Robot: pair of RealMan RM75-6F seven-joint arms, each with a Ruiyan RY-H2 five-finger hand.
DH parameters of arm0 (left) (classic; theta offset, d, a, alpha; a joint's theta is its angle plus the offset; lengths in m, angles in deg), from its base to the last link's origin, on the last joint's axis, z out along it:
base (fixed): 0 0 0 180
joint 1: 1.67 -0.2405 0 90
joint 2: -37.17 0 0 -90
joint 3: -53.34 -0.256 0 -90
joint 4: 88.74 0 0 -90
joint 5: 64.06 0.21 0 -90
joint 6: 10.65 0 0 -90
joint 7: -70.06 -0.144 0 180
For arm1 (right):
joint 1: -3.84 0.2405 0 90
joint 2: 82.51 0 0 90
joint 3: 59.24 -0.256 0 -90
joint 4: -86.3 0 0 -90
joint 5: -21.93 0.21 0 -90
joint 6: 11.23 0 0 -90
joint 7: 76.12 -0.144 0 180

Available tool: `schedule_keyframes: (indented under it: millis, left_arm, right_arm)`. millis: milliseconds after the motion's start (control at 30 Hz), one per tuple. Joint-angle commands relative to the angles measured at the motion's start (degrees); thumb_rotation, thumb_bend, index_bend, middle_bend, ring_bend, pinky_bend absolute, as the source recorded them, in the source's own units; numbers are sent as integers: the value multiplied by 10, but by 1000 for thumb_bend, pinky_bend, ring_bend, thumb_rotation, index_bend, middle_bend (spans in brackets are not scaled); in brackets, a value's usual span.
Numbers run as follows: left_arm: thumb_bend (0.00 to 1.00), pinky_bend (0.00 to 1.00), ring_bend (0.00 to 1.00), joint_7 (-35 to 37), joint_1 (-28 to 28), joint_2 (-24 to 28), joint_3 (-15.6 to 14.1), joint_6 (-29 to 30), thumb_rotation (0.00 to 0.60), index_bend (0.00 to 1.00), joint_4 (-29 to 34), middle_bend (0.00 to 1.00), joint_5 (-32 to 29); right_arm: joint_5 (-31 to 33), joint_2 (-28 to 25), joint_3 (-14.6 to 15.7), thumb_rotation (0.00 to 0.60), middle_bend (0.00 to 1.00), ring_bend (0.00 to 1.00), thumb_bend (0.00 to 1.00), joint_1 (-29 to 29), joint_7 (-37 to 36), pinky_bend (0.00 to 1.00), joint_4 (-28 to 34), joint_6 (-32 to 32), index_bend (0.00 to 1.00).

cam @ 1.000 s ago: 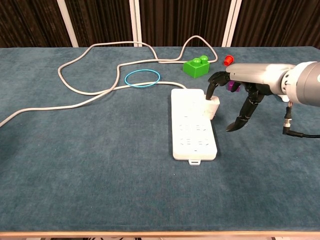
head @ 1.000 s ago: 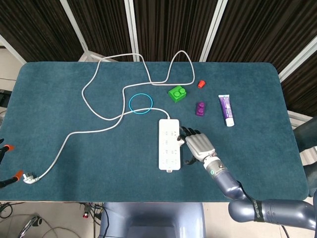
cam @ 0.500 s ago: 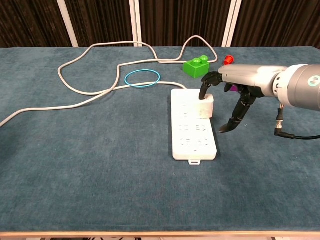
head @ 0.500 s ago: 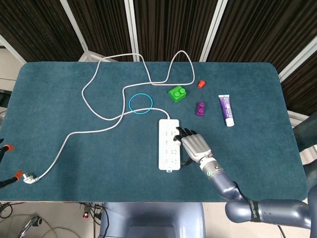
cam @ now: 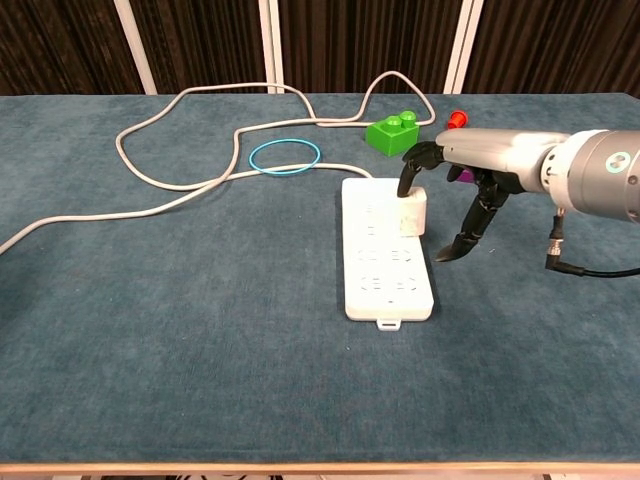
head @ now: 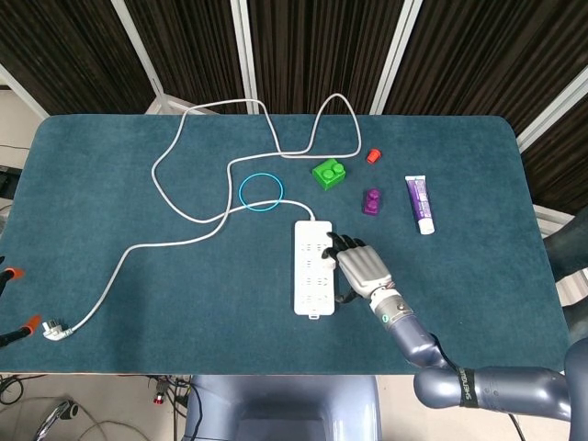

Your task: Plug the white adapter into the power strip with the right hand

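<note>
On a teal table [head: 110,184], spreading wide under both cameras and backed by dark slatted panels [head: 303,46]. Looping across the far half, a long white cord [head: 197,216], running from a plug [head: 53,329] near the left front edge, curling back along the far edge and ending at the strip. Lying near the table's middle, long side pointing front to back, a white strip [head: 312,266] with rows of sockets. Reaching in from the right front corner, the right arm [head: 478,390], grey and jointed, with a black cable hanging at its wrist in the chest view. Hovering at the strip's right edge, the right hand [head: 363,266], dark fingertips curling down and touching the adapter [cam: 413,211] from above, other fingers [cam: 465,235] pointing down to the table beside the strip. Standing upright on the strip's right side, toward its far end, the white adapter, its base touching the strip's top; not possible to tell whether fully seated. Left hand just showing at the head view's left edge.

Lying behind the strip, close to where the cord joins it, a blue ring [head: 259,192] flat on the cloth. Resting to the right of the hand, well apart, a purple-and-white tube [head: 420,204]. Sitting behind the hand, a green block [head: 329,173], then a small purple block [head: 371,202], then a smaller red cap [head: 373,155] nearer the far edge.
</note>
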Motion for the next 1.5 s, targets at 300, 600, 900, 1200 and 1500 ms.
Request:
schedule_keyframes:
  millis: [300,600,900,1200,1500]
  left_arm:
    - [136,106,41,-3,-1,-1,-1,3,600,305,1,102,2]
    - [136,106,41,-2,-1,-1,0,3,600,305,0,102,2]
    - [136,106,41,-3,0,-1,-1,2,600,304,1,102,3]
    - [136,106,41,1,-2,0,1,5,600,303,1,102,0]
    - [136,106,41,-3,-3,-2,-2,7,600,298,2,102,7]
  right_arm:
    - [-16,1,11,600,58,96,188,-10,-12,165,2,-5,407]
    - [-15,5,8,600,58,95,188,-11,-17,165,-9,-9,410]
    - [-27,-8,-15,600,58,96,188,-11,-22,165,11,14,410]
    - [-24,-39,-46,600,25,92,187,-9,-30,142,42,33,232]
    - [-199,-142,-27,600,0,40,188,-156,-179,78,125,174,67]
